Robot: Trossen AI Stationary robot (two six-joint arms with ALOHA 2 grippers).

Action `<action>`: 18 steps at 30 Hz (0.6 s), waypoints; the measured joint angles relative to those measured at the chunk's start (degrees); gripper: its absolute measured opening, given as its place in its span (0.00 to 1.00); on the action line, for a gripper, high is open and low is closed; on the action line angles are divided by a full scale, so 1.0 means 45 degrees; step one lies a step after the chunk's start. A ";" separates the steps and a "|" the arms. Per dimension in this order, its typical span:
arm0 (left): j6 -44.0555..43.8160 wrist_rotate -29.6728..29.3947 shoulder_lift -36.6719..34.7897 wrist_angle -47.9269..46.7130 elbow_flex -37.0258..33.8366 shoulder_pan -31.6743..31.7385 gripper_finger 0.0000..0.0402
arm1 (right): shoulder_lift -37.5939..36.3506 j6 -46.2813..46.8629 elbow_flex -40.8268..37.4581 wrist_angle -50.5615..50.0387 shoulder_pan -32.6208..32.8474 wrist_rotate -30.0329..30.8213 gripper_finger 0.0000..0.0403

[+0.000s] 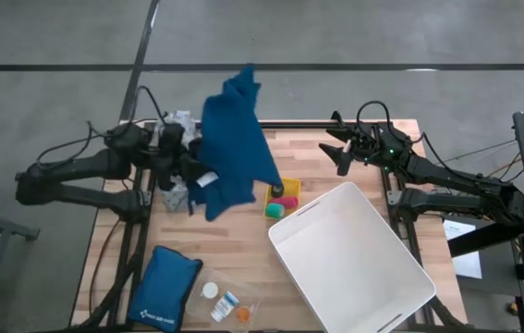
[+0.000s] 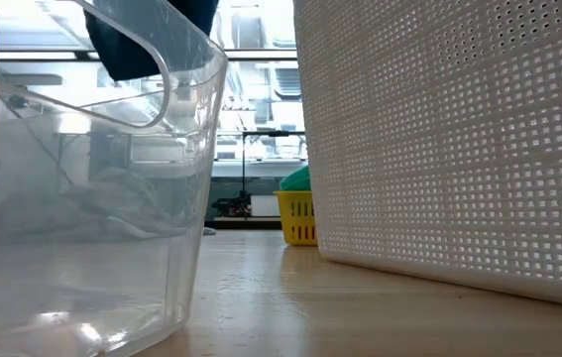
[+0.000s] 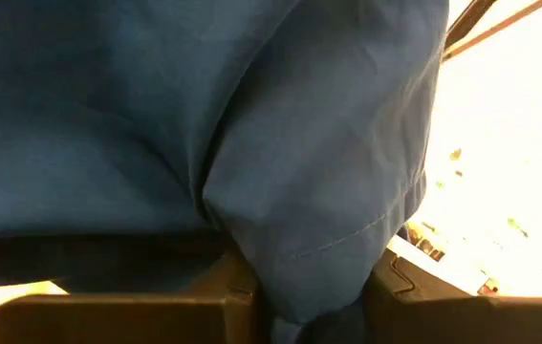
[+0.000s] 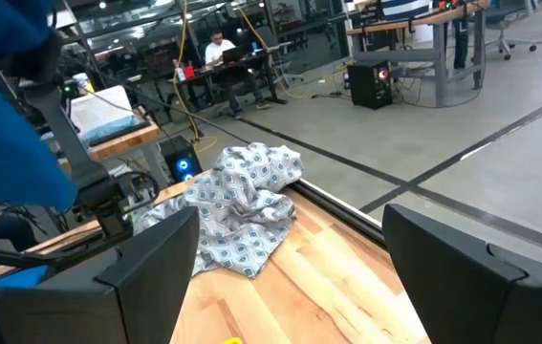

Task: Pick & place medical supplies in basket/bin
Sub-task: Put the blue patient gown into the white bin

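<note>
White bin (image 1: 354,254) empty, well right of left claw (image 1: 197,176). Blue garment (image 1: 234,139) pinched in left claw, lifted off worktop (image 1: 243,250). Right claw (image 1: 340,148) wide, idle. Dotted cloth (image 4: 237,215), rolls, bottles remaining.

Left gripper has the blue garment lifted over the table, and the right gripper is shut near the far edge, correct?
Not quite. The right gripper is open, as the right wrist view shows. The left gripper does hold the blue garment lifted over the table.
</note>
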 joint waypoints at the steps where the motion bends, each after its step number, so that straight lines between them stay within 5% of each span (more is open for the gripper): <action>1: 0.0036 -0.0223 0.0237 0.0000 0.0095 -0.0222 0.22 | 0.0000 -0.0002 0.0000 -0.0003 -0.0004 0.0000 0.81; 5: 0.0003 -0.1158 0.1405 0.0005 0.0701 -0.0897 0.22 | 0.0000 -0.0005 0.0000 -0.0005 -0.0004 0.0000 0.81; 18: 0.1500 -0.1178 0.5610 -0.0044 0.4327 -0.3015 0.22 | 0.0005 0.0000 0.0000 -0.0004 -0.0003 0.0000 0.81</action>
